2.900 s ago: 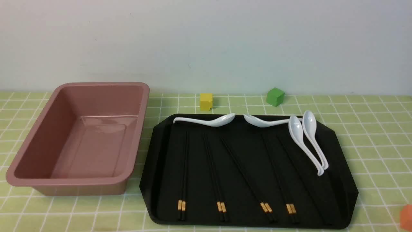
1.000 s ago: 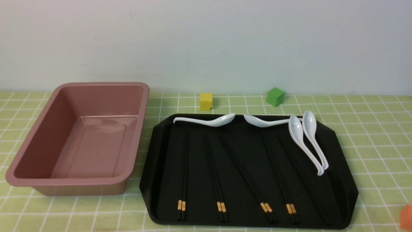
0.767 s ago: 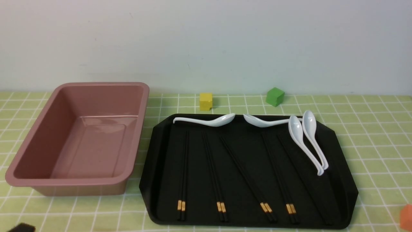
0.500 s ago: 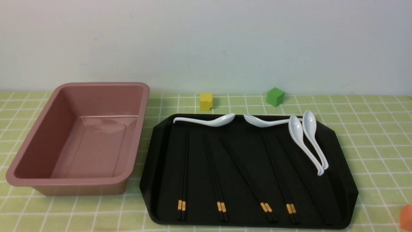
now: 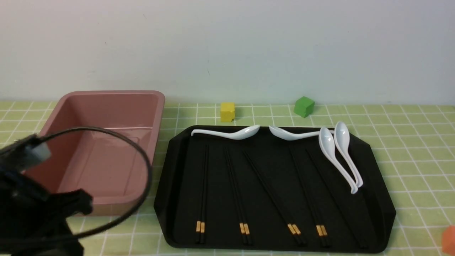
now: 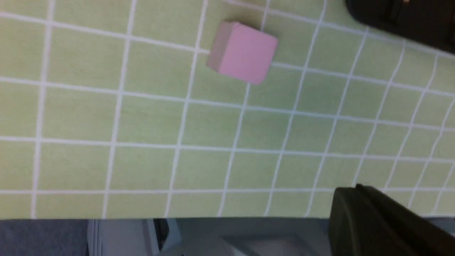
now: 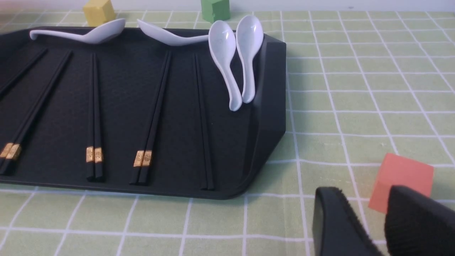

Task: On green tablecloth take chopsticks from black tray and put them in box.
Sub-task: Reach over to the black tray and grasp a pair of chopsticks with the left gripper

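Left arm (image 5: 32, 199) appeared, chopsticks (image 7: 94, 117) beyond right gripper (image 7: 366, 199)

Chopsticks (image 5: 236, 195) flat in black tray (image 5: 167, 199), box (image 5: 106, 110) beside

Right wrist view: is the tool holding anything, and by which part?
Nothing. The right tool is empty over the green tablecloth; all chopsticks lie on the black tray.

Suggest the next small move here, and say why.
Probably carry the left arm rightward over the leftmost chopstick pair on the black tray. Every pair lies on that tray, the pink box shows nothing inside, and this pair lies nearest the box and that arm.
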Robot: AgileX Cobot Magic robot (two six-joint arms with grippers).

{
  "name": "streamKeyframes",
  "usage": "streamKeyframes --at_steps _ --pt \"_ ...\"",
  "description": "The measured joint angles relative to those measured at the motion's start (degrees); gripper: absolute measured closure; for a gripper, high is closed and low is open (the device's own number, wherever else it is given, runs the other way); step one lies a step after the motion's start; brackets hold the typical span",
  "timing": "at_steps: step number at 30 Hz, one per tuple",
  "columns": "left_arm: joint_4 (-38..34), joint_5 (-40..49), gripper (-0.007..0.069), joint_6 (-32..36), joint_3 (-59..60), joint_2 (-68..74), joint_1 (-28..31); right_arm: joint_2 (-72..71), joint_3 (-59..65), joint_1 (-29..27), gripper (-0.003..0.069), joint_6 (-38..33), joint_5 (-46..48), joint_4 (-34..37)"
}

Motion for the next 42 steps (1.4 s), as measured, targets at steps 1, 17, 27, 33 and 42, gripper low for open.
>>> streamKeyframes --at_steps 1,17,27,33,42 --pt "-2.4 0.3 0.0637 1.8 -0.9 2.8 -0.5 0.0 0.0 0.0 0.0419 0.0 0.0 0.0" --pt "19.1 -13.7 0.0498 -23.8 -23.2 28.5 -27.2 0.0 0.0 0.0 0.0419 0.0 0.0 0.0" --pt "27.1 -16.0 0.0329 -27.3 -31.7 40.9 -29.2 0.0 0.0 0.0 0.0419 0.0 0.0 0.0" --pt "29.8 -17.0 0.0325 -27.3 -32.1 45.1 -29.2 0.0 0.0 0.0 0.0419 0.0 0.0 0.0" --pt "30.0 -19.8 0.0325 -27.4 -32.7 49.1 -29.2 0.0 0.0 0.0 0.0419 0.0 0.0 0.0"
